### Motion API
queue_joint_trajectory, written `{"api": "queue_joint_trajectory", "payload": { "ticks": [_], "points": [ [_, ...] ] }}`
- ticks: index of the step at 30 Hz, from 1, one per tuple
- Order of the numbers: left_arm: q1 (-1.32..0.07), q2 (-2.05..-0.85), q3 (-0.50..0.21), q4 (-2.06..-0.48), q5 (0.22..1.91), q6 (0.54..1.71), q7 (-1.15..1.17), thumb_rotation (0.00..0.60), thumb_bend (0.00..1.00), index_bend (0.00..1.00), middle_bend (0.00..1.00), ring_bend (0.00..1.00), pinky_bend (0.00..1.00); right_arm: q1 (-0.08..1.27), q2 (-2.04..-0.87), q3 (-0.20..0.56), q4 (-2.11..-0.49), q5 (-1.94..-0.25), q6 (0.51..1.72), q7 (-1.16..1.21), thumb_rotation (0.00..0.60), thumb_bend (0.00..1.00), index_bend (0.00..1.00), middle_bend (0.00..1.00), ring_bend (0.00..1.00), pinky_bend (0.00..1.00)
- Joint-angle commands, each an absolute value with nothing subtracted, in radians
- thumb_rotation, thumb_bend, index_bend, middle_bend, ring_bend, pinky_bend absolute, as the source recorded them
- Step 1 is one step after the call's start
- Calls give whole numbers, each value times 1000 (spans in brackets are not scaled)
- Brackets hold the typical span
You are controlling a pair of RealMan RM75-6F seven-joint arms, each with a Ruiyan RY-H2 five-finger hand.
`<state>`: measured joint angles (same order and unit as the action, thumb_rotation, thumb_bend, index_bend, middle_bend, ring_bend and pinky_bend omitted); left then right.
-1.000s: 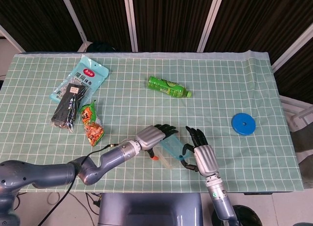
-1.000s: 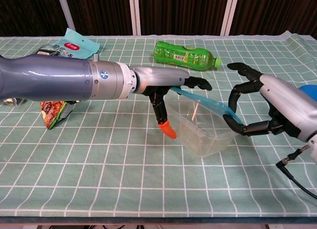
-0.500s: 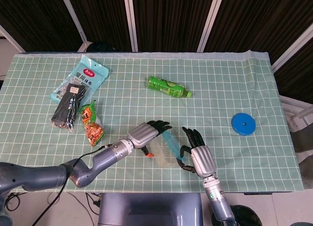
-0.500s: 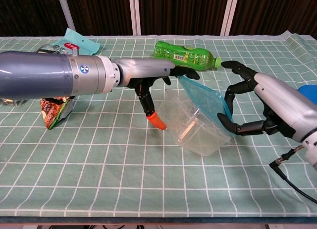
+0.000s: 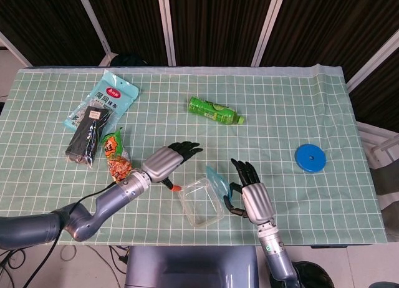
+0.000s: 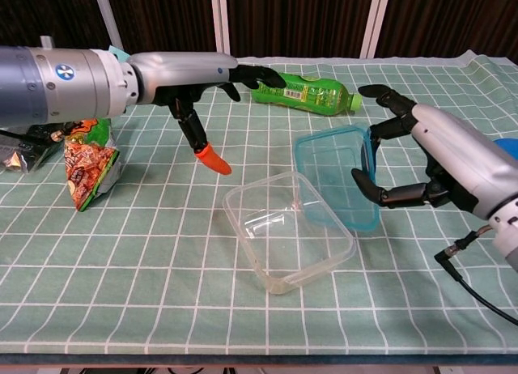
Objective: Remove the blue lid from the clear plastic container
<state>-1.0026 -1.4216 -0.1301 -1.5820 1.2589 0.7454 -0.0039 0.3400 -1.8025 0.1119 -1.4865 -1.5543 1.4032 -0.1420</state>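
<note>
Chest view | right robot hand point(image 6: 421, 159) holds blue lid point(image 6: 333, 176) | container point(image 6: 287, 231) uncovered

A green-and-white checked cloth point(image 5: 280, 113) is spread over the worktop. A green drink bottle point(image 5: 215, 110) is laid on its side near the upper centre of the frame. At the upper left, a light blue packet point(image 5: 103, 101) is overlapped by a black packet point(image 5: 87, 135), with an orange snack bag point(image 5: 116, 157) just beside them. A blue disc point(image 5: 310, 158) is seen at the right.
</note>
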Motion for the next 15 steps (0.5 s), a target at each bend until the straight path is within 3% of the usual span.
{"api": "queue_joint_trajectory", "payload": {
  "ticks": [1, 9, 10, 14, 15],
  "points": [
    [-979, -1389, -123, -1612, 1273, 772, -8, 600, 0, 0, 0, 0, 126, 351, -1802, 139, -1493, -1539, 1396, -160, 600, 522, 643, 57, 0, 0],
    [-914, -1298, -111, -1681, 1295, 850, -16, 600, 0, 0, 0, 0, 123, 390, -1750, 263, -1507, -1431, 1350, -247, 600, 522, 614, 53, 0, 0],
    [-905, -1287, -109, -1688, 1296, 860, -17, 600, 0, 0, 0, 0, 123, 394, -1743, 280, -1512, -1407, 1341, -266, 600, 522, 555, 37, 0, 0],
    [-872, -1251, -103, -1714, 1294, 893, -19, 600, 0, 0, 0, 0, 122, 406, -1705, 343, -1555, -1272, 1301, -421, 600, 480, 42, 0, 0, 0],
    [-864, -1242, -101, -1720, 1293, 901, -19, 600, 0, 0, 0, 0, 120, 407, -1694, 357, -1573, -1228, 1293, -470, 600, 459, 5, 0, 0, 0]
  ]
}}
